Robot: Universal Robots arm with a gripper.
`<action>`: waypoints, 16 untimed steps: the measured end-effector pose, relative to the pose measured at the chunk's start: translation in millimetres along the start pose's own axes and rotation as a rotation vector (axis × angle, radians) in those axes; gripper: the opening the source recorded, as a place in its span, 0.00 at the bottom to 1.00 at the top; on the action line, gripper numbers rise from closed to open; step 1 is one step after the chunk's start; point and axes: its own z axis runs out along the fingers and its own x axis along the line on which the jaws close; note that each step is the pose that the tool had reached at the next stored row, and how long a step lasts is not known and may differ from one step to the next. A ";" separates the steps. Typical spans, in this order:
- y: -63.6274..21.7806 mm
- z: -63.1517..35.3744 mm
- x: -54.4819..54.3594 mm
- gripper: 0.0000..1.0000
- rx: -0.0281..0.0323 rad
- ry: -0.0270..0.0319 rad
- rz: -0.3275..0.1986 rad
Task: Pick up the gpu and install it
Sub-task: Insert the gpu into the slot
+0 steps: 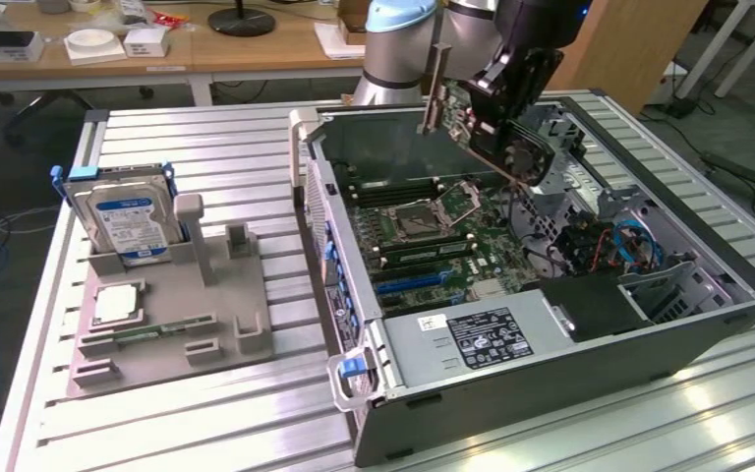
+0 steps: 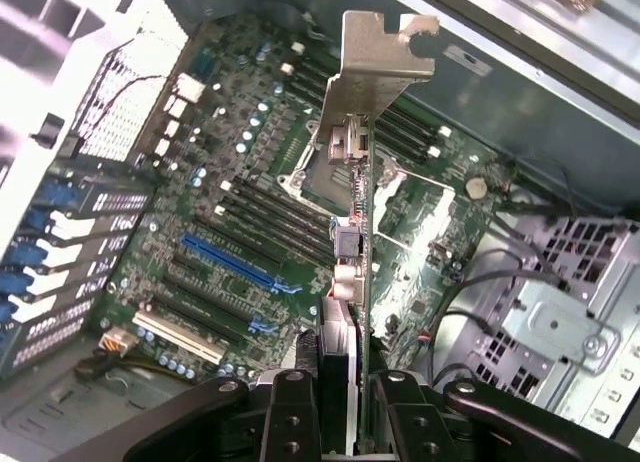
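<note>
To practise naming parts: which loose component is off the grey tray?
The gpu, gripped by the fingers above the open case; hard drive and memory stick sit in the tray.

The gpu (image 1: 476,128) is green with a silver bracket (image 2: 372,67).

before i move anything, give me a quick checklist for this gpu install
1. gpu clamped in the gripper: ok.
2. gpu over the open case, clear of its walls: ok.
3. Long blue slot on the motherboard free of loose items: ok.
4. gpu seated in a slot: not ok, it hangs above the board.
5. gpu edge lined up with the slot: cannot tell.
</note>
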 end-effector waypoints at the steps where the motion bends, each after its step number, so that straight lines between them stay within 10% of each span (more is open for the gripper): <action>1: 0.0 0.1 0.0 0.27 -0.0007 0.0002 -0.017; 16: 0.0 1.2 0.0 0.27 -0.0099 0.0040 -0.286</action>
